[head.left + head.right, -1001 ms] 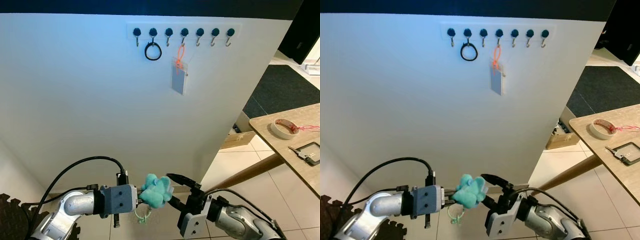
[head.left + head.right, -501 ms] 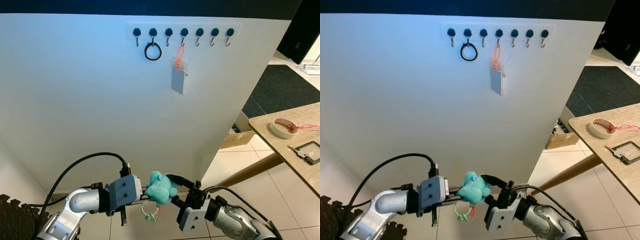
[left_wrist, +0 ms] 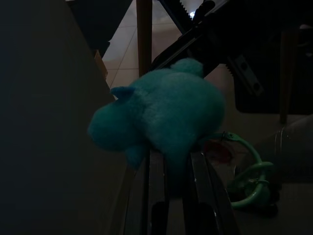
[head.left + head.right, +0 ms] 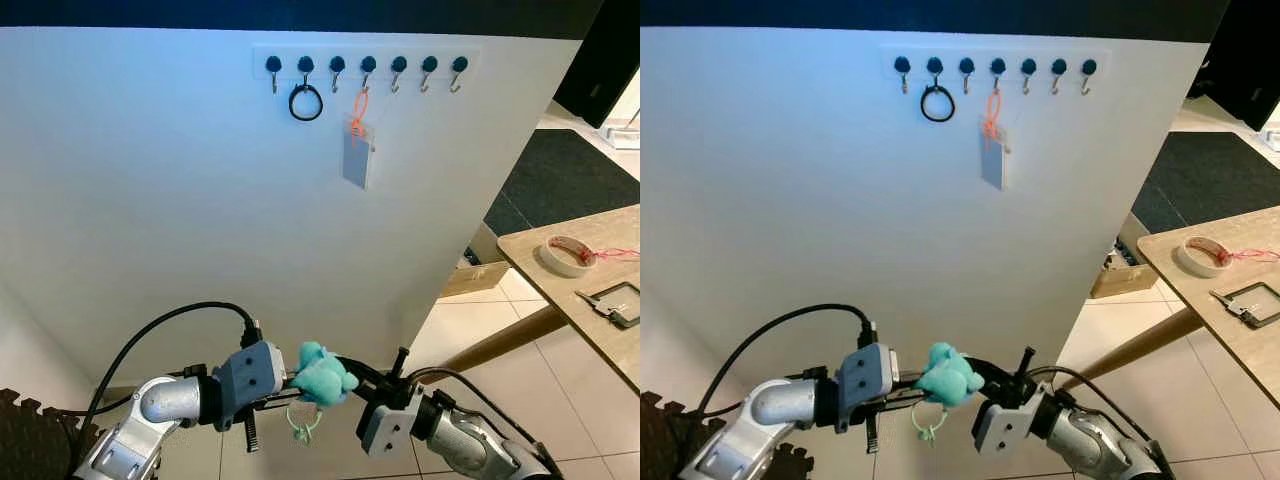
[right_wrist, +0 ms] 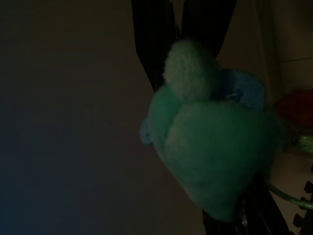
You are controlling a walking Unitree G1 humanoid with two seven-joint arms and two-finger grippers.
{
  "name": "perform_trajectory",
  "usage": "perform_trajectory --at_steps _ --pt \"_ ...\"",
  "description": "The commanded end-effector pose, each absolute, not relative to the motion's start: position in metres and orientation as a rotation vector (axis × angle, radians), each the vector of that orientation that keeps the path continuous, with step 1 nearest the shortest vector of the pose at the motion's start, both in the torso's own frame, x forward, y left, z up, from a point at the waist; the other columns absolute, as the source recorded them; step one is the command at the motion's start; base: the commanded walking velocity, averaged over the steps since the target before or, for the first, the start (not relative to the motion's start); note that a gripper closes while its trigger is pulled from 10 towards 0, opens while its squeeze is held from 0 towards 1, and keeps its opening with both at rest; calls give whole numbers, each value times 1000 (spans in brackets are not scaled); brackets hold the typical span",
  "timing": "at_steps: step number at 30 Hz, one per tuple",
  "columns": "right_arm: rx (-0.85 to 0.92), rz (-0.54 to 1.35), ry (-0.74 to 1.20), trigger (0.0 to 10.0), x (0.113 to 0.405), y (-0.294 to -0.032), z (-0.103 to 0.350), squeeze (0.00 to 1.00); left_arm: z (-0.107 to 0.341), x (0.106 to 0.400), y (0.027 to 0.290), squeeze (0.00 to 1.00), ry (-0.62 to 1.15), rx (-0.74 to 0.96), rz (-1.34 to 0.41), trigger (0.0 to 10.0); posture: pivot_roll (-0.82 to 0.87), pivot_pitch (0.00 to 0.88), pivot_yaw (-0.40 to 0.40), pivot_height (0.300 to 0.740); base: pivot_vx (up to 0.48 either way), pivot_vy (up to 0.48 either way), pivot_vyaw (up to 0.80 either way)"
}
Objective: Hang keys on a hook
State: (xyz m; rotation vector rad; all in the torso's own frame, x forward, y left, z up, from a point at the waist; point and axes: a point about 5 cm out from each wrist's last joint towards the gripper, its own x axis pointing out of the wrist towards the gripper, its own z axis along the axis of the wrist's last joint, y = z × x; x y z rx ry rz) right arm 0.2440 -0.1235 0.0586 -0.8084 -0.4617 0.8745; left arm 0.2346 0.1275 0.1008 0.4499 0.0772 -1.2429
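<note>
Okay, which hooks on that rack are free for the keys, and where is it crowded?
On the hook rack, the first and third hook and the three right of the badge are bare. The black ring and badge crowd the second and fourth.

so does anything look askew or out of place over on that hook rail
Mostly tidy. The clear plastic badge holder on its orange cord hangs tilted, not square to the white hook rail. The black ring hangs straight. The teal plush keychain sits between both claws, unhung.

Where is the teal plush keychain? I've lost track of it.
Low in the left eye view, the teal plush keychain sits between the left end effector and right end effector.
</note>
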Motion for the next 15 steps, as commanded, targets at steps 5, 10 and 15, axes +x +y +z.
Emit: perform_trajectory --at_steps 5,10,15 --pt "-760 908 -474 2118 239 -117 58 0 104 231 118 0 54 416 -1265 10000 60 83 -28 740 0 0 0" --pt "-753 882 -504 10000 242 -116 64 1000 104 231 115 0 59 409 -1267 10000 60 84 -28 740 0 0 0" --pt "-767 875 -500 10000 244 -115 63 51 105 230 112 0 59 403 -1272 10000 59 84 -27 740 0 0 0"
